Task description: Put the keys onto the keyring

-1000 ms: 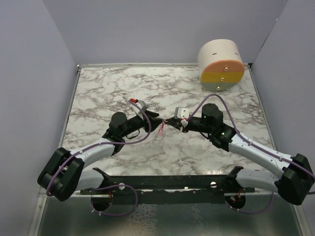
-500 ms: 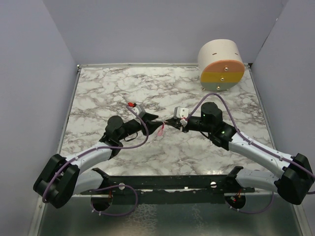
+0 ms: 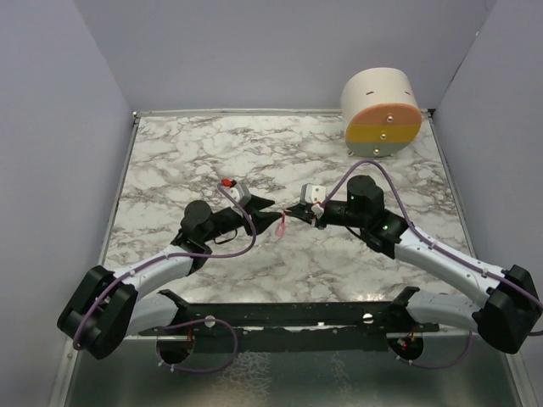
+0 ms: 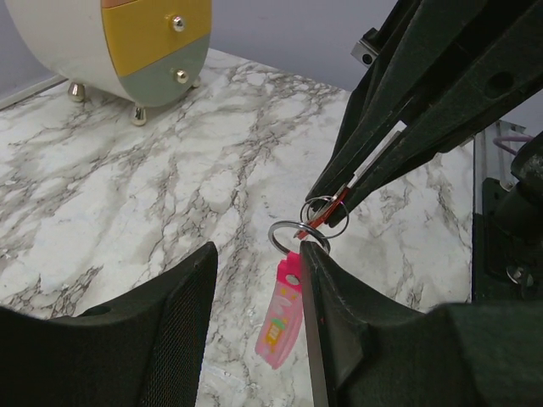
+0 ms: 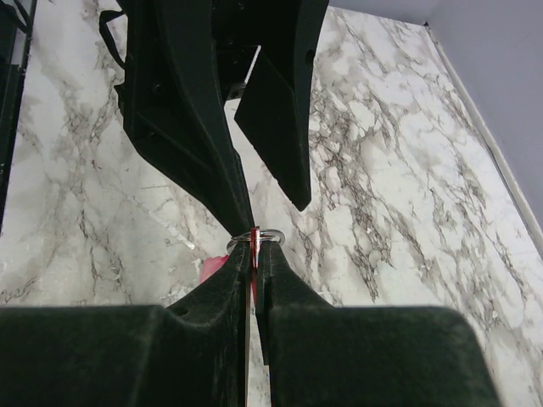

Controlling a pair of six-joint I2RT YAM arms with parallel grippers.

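at the middle of the worktop point(image 3: 187, 153), raised off the marble, the right gripper point(image 5: 254, 254) has its jaws pressed together on the red-headed key point(image 4: 327, 212), of which only a thin red sliver shows between the black tips. that sliver runs straight into the keyring point(image 4: 291, 259): in the left wrist view the key crosses the thin wire loop point(image 4: 273, 231), and a second, smaller loop of wire overlaps it just beside the right gripper's tip. whether that is the key's own ring or a parted coil, i cannot tell. the pink strap point(image 4: 282, 322) hangs freely below the loop, clear of the marble.

the left gripper point(image 4: 257, 254) faces it from the other side with its jaws apart. the loop and strap sit in the gap between its fingers point(image 4: 170, 339), and the right wrist view shows one finger tip right at the loop and the other standing off. it clamps nothing that i can see. whether that near tip is bracing the wire or only beside it is too fine to tell.

as a judgement, the task is well into its main step. key and ring are brought together in the air and the key looks at least hooked into the loop, since the strap dangles from that meeting point. what is left is probably to work the key fully round the coil so it hangs captive, then let go. the pictures do not show whether the key is already fully on.

farther out, a small round cabinet with coloured drawers point(image 3: 382, 113) stands at the far right corner, well apart from all this.
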